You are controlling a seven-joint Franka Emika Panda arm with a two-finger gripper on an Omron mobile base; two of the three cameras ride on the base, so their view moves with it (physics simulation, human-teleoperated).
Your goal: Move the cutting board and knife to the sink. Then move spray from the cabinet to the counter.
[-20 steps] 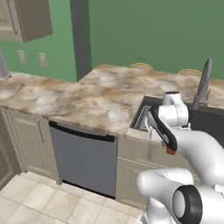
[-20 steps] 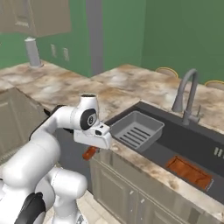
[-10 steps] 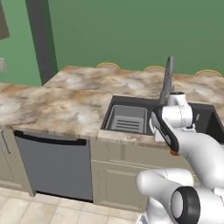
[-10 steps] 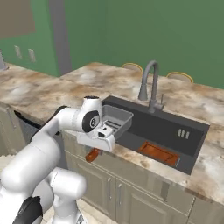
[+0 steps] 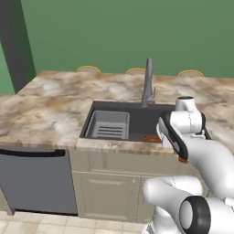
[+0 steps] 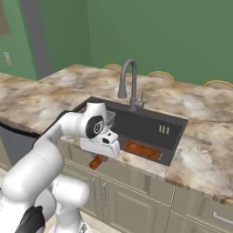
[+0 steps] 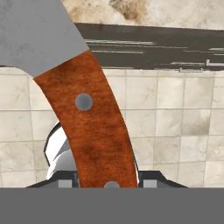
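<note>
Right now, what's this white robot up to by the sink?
The gripper on its white arm is closed on a knife with a reddish-brown handle, held low in front of the counter, just short of the sink. The cutting board already lies in the basin, next to a grey rack. So the knife looks next to go in.

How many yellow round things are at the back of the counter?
3, along the counter's far edge: left, middle, right. More may be out of frame.
</note>
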